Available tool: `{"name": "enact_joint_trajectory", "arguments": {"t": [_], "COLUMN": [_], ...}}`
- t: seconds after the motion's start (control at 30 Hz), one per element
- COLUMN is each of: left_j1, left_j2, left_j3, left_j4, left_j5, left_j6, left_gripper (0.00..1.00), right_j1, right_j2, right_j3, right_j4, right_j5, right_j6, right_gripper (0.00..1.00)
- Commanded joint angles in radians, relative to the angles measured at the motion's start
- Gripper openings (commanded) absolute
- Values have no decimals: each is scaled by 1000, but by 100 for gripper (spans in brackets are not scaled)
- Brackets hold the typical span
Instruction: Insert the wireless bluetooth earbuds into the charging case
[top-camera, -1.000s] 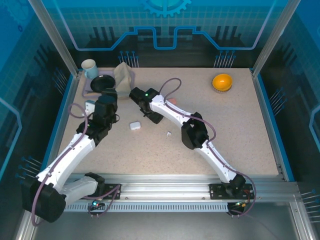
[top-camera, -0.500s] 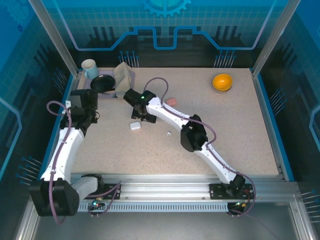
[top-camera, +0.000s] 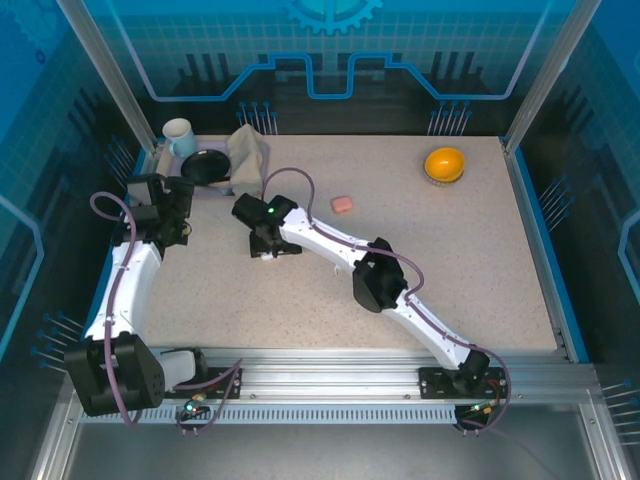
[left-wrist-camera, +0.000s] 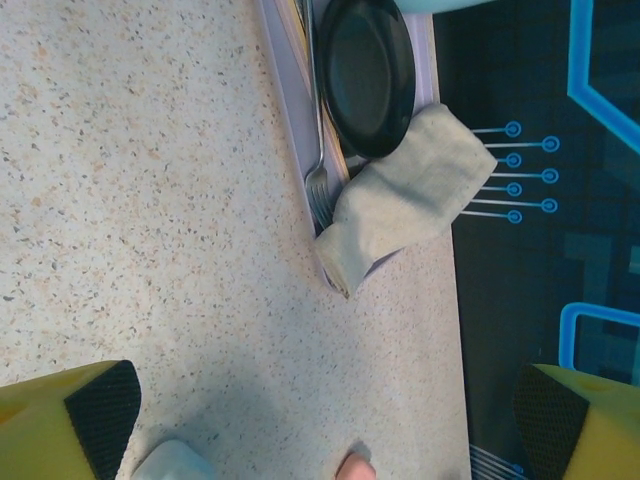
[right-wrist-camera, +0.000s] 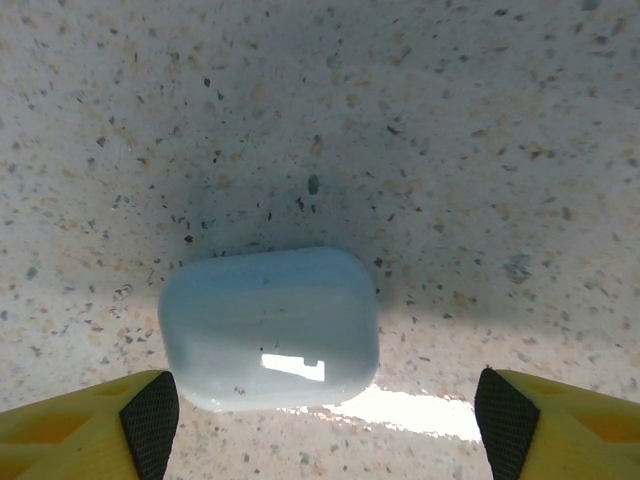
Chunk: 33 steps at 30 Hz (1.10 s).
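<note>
- There is one speckled worktop (top-camera: 470, 260), the biggest thing here.
- There are two arms. The right gripper (right-wrist-camera: 327, 412) hangs low over the white charging case (right-wrist-camera: 268, 328), a little left of the middle of the worktop. Its fingers are wide apart, one on each side of the case, and they hold nothing.
- The left gripper (left-wrist-camera: 330, 410) is near the back left corner. Its fingers are wide apart too, and empty.
- At the back left is one tray (left-wrist-camera: 290, 120). On it are one grey cloth (left-wrist-camera: 405, 195), one black plate (left-wrist-camera: 365, 70) and one fork (left-wrist-camera: 316, 150).
- One orange bowl (top-camera: 445, 163) sits at the back right, and one mug (top-camera: 180, 135) at the back left.
- Two cases can be counted: the white one, and one pink case (top-camera: 343, 204) lying well apart from it, farther back.
- The white case is shut. It looks smooth, hard and round like a pebble, so it is likely light and slippery. It is best squeezed across its two longer sides, and the lid has to open first.
- The earbuds would be the smallest things: light, hard and easy to flick away. It is best to pinch one gently by its stem.
</note>
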Motion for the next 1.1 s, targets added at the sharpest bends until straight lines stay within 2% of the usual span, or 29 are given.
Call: {"name": "enact_joint_trajectory", "arguments": {"t": [0.0, 1.07], "left_j1": [15, 15], "left_j2": [8, 29], "left_j3": [21, -11], "left_j4": [-20, 12], "left_j5": [44, 112], "left_j6": [40, 54], "left_gripper": [99, 99], "right_j1": [12, -31], "right_j2": [54, 153], "right_j3": [38, 49], "right_j4": [-4, 39], "right_j5": [-20, 56], "right_j6": [-46, -108], "right_gripper": [81, 79]}}
